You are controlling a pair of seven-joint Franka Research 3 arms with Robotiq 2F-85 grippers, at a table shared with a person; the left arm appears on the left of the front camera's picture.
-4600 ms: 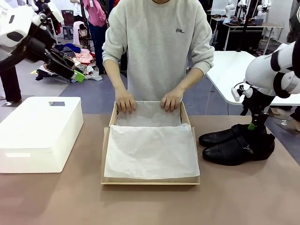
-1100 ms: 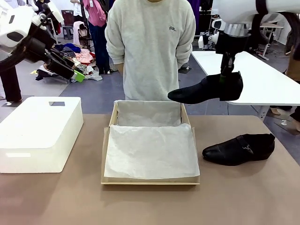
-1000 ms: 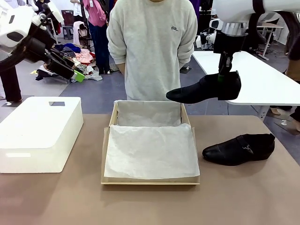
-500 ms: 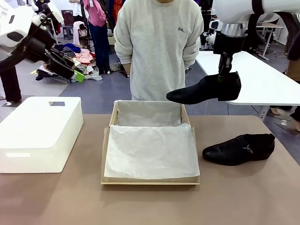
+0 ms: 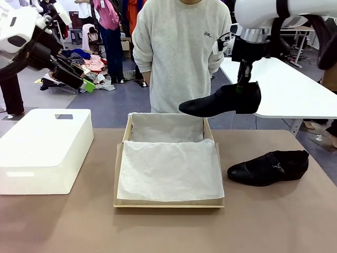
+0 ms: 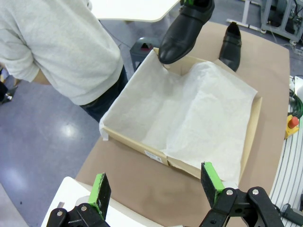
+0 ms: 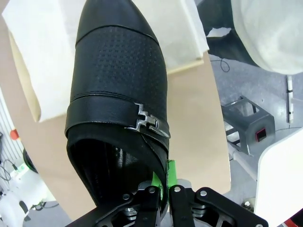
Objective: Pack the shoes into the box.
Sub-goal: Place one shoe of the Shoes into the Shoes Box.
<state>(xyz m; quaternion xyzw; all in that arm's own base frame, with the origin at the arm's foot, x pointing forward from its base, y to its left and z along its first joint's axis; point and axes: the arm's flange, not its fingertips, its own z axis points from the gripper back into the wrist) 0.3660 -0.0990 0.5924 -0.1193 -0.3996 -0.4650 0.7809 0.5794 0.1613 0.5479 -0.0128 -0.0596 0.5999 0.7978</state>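
Standing open, the left gripper [image 6: 155, 184] holds nothing. The box [image 5: 119, 174] lies central on the tabletop [image 5: 274, 226]. Above its far right corner the right gripper [image 7: 164, 178] pinches one shoe [image 5: 218, 101] by the heel rim; this thin grip may slip. The other shoe [image 5: 268, 167] lies rightmost.

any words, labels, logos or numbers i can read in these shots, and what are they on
Nothing here reads as legible text.
Small dark emblem on the chest of the person's grey sweatshirt: too small to read.
White sticker on the outer wall of the box: print too small to read.
Lifted shoe: a metal buckle, no lettering visible.
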